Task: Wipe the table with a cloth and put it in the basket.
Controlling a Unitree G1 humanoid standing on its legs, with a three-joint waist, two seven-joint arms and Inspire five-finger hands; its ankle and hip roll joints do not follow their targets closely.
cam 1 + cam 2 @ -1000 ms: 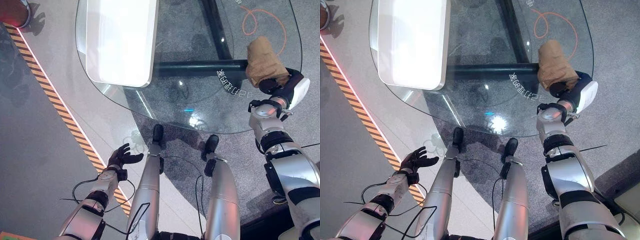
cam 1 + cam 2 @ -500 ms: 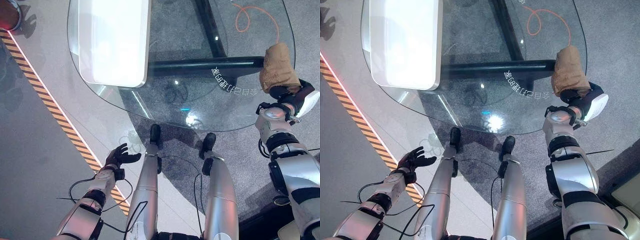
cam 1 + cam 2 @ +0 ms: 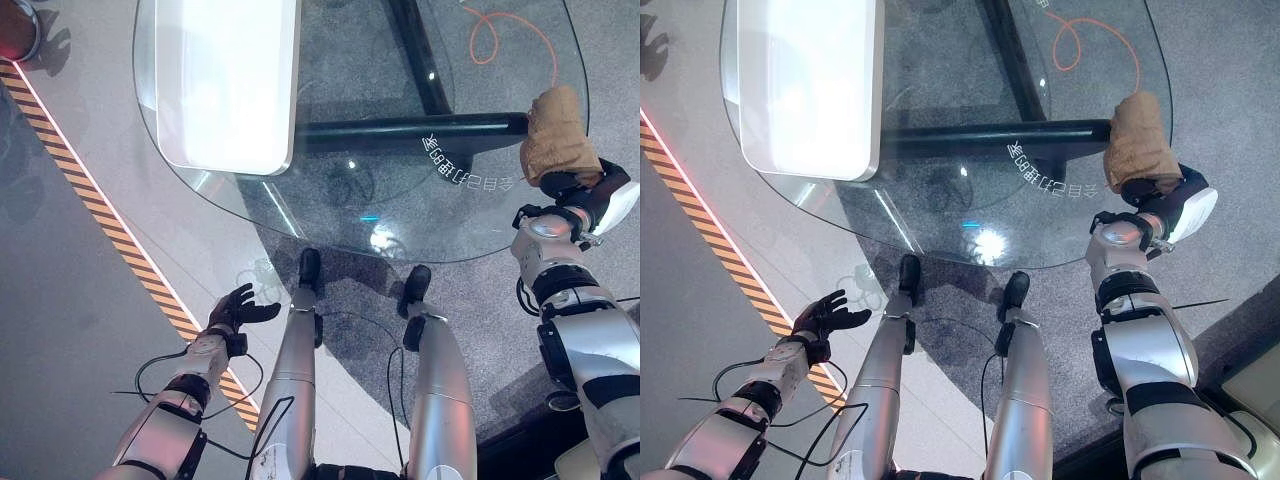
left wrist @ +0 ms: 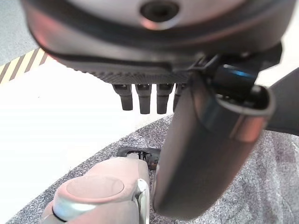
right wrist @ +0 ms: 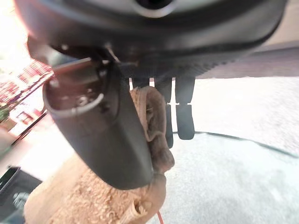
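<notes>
Right hand [image 3: 578,190] is clenched on one tan cloth [image 3: 555,132]; in the right wrist view the thumb and fingers [image 5: 185,114] close around a bunched fold of the cloth, rest of it in a compact bunch. In the head views the hand sits at about 3 o'clock on the surface rim, cloth lying from it toward 12 o'clock.

Change: one second ago the cloth and hand lay further in from the right rim, near the white lettering; half a second ago they were out at the rim, and they sit there now, almost unmoved. The camera has shifted too, so part of that is apparent. Judgement: a wipe stroke has run out to the rim and paused; wiping is under way, stowing not begun.

Left hand [image 3: 238,308] hangs low at about 7 o'clock, off the surface, fingers loosely spread, holding nothing.

Count: one cloth, one glass surface, one white tray-like panel [image 3: 230,85] at 11 o'clock, one orange looped line printed on the glass at 1 o'clock.
</notes>
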